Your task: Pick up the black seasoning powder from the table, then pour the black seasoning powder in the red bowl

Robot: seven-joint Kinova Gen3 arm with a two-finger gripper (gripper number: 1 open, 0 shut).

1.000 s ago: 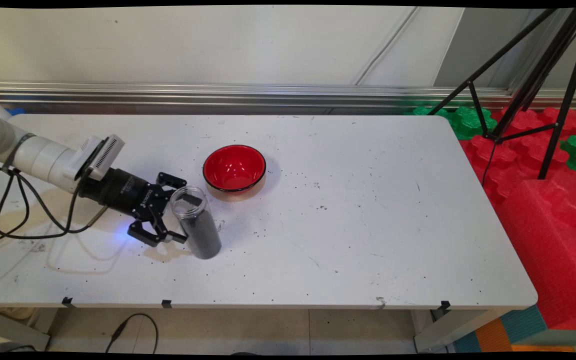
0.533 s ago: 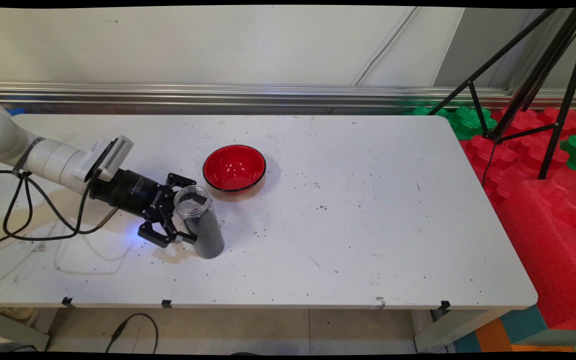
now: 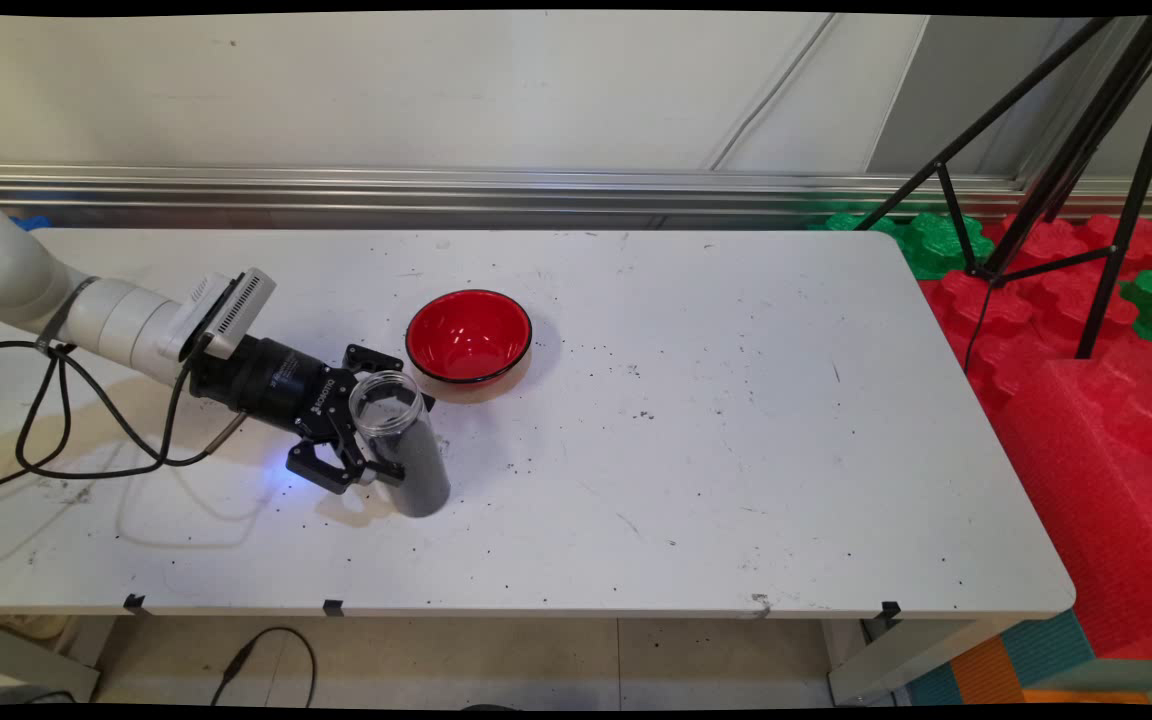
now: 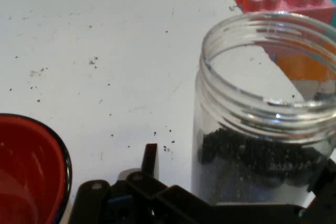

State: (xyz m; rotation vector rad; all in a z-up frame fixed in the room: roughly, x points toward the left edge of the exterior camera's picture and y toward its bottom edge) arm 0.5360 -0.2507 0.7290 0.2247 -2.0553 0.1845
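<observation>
The gripper [image 3: 404, 436] lies low over the table, reaching in sideways, with its fingers [image 4: 150, 160] spread and one on each side of a clear jar [image 3: 418, 482]. In the hand view the finger on the bowl's side stands a little apart from the jar's wall, with bare table showing in the gap. The other finger only just shows at the picture's edge, so I cannot tell whether it touches the glass. Nothing is pinched; the jar is straddled, not gripped.

The jar stands upright on the table [image 3: 736, 450] with its lid off and its threaded mouth open. It is partly filled with small black grains, which reach to a little below the neck.

Just beyond the jar, on its far side, sits a red bowl [image 3: 469, 335] with a dark rim. It is empty and close to the jar but not touching it. Black specks are scattered on the table around the jar and more thinly to its right.

To the jar's left, black cables [image 3: 46, 420] hang from the arm and loop down onto the table. Well to the jar's right, past the table's end, are red foam blocks [image 3: 1086, 430] and a black tripod [image 3: 1066, 170].
</observation>
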